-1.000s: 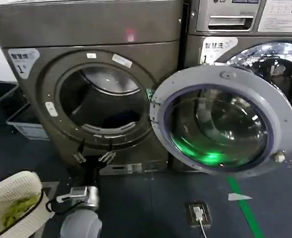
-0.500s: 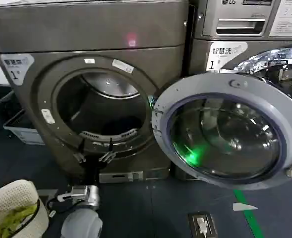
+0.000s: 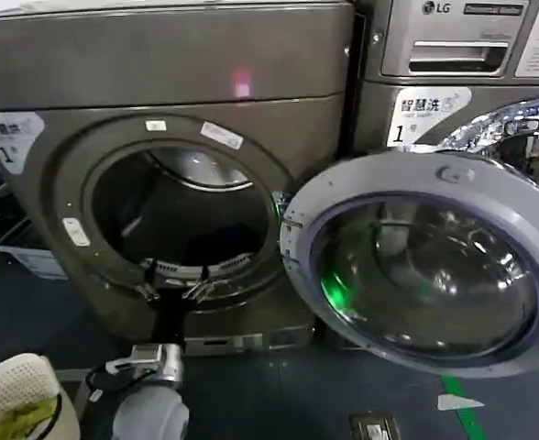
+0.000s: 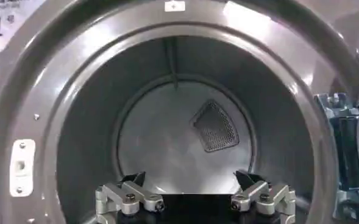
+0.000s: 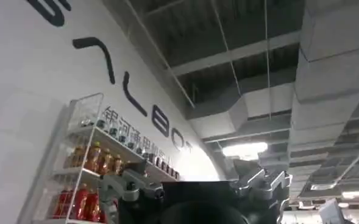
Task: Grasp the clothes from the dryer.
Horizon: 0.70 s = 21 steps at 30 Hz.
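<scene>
Our left gripper [image 3: 175,285], fingers spread, sits at the dryer [image 3: 159,82] mouth's lower rim; clothes [image 3: 224,246] lie dark just beyond, center frame

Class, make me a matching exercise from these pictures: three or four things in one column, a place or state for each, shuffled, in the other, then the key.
Things:
1. dryer door
2. left gripper
3. cream basket
4. right gripper

Places or states:
A. on the floor, left of the dryer
B. swung open to the right
C. open, at the drum mouth's lower rim
D. open, pointed at the ceiling

Pairs: 1-B, 2-C, 3-A, 4-D
</scene>
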Motion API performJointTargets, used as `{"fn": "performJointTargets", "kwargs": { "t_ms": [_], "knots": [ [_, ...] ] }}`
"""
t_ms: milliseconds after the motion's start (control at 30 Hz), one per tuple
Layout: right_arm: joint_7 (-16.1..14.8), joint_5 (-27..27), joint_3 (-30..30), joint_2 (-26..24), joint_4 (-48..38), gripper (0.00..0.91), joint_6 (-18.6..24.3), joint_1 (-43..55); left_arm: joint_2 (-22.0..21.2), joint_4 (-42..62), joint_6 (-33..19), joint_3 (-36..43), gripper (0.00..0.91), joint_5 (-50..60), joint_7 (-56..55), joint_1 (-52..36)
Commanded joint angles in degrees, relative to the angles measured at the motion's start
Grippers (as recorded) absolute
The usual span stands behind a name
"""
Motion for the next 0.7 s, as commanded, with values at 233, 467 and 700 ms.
{"fn": "performJointTargets", "kwargs": {
  "t_ms": [233, 467, 700],
  "knots": [
    [-0.91, -2.25, 1.38, 0.30, 1.47, 0.907, -3.72, -0.50, 0.07, 1.09, -0.16, 0.26, 0.907, 0.03, 0.09, -1.02],
    [-0.60, -2.21, 4.17, -0.27, 4.31, 0.907, -9.64, -1.32, -0.44, 9.86, 0.75, 0.60, 0.907, -2.27, 0.42, -9.46],
    [-2.38, -2.08, 4.77, -0.41, 2.84, 0.907, -7.06, -1.65, -2.10, 29.07, -0.47, 1.04, 0.907, -2.86, 1.21, -26.62]
  ]
}}
